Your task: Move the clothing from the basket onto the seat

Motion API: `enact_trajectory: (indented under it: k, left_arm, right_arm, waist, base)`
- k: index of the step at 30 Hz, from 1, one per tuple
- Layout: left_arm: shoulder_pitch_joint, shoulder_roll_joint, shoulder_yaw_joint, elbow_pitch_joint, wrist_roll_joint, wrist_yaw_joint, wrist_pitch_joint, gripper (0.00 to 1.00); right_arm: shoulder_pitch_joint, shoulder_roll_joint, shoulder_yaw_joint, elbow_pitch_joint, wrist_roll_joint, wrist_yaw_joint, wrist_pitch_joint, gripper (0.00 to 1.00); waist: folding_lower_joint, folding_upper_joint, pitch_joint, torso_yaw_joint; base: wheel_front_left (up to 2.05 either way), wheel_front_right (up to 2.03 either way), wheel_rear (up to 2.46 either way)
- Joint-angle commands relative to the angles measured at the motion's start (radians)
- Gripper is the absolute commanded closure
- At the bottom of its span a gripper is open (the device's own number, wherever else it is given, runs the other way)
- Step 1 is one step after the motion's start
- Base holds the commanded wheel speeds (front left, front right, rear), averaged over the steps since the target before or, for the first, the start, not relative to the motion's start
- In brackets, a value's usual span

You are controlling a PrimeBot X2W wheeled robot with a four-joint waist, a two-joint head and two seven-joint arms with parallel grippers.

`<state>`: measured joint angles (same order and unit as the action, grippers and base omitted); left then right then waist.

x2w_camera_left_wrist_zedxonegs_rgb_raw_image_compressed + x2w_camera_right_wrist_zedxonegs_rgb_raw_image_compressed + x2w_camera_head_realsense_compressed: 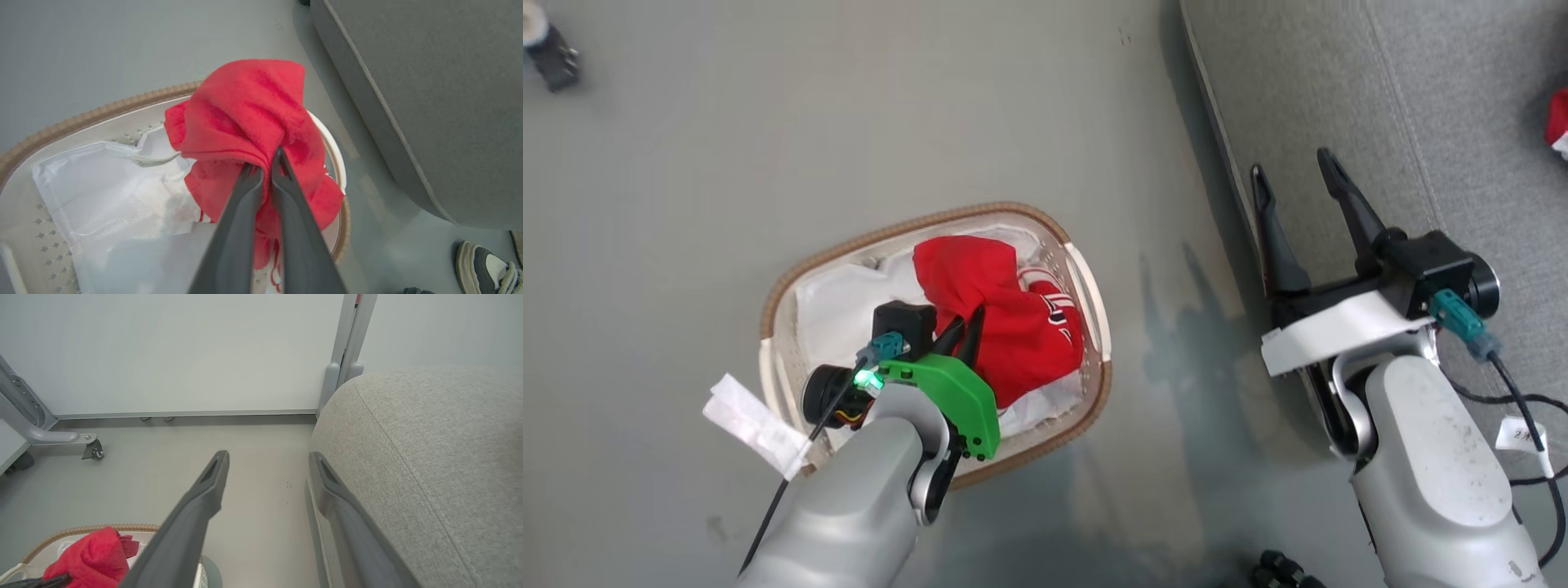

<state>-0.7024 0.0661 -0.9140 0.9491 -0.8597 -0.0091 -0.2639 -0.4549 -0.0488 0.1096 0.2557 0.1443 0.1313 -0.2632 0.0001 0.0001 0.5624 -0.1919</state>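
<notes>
Progress: my left gripper [264, 161] is clamped on the clothing [245, 106] in the basket [102, 110], right gripper [1294, 167] spread empty, seat [1421, 98] comes next.

The left forearm [866, 490] covers the near rim of the basket [915, 222] in the head view, and the tips of the left gripper [968, 327] are in view, pinching a fold of the red garment [988, 286] inside the basket. Well right of the basket, a red scrap [1558, 122] on the seat [1380, 98] is cut by the picture's edge, as is a shoe [486, 265] in the left wrist view.
</notes>
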Motion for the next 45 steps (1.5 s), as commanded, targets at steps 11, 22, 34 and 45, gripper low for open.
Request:
enact_trajectory:
  k: [11,22,34,45]
  left_arm:
    - [0.207,0.001,0.262,-0.188,0.253,-0.041,-0.001,1.0]
    - [0.28,-0.009,0.428,-0.347,0.414,-0.086,-0.001,1.0]
    - [0.233,-0.014,0.475,-0.498,0.459,-0.115,-0.001,1.0]
    - [0.208,-0.014,0.426,-0.562,0.443,-0.121,-0.001,1.0]
  right_arm:
    - [0.108,-0.005,0.002,0.036,-0.023,-0.001,-0.002,0.0]
    - [0.19,-0.005,0.025,0.059,-0.01,-0.001,-0.002,0.0]
    - [0.259,-0.005,0.026,0.073,-0.017,-0.001,-0.002,0.0]
    - [0.282,-0.005,0.05,0.082,-0.006,-0.001,-0.002,0.0]
  waist:
    - [-0.0001,-0.0001,-0.25,0.126]
    - [-0.0001,-0.0001,-0.366,0.15]
    - [-0.0001,-0.0001,-0.44,0.165]
    - [-0.0001,-0.0001,-0.456,0.178]
  base:
    - [0.0,0.0,0.0]
    - [0.0,0.0,0.0]
    - [0.0,0.0,0.0]
    - [0.0,0.0,0.0]
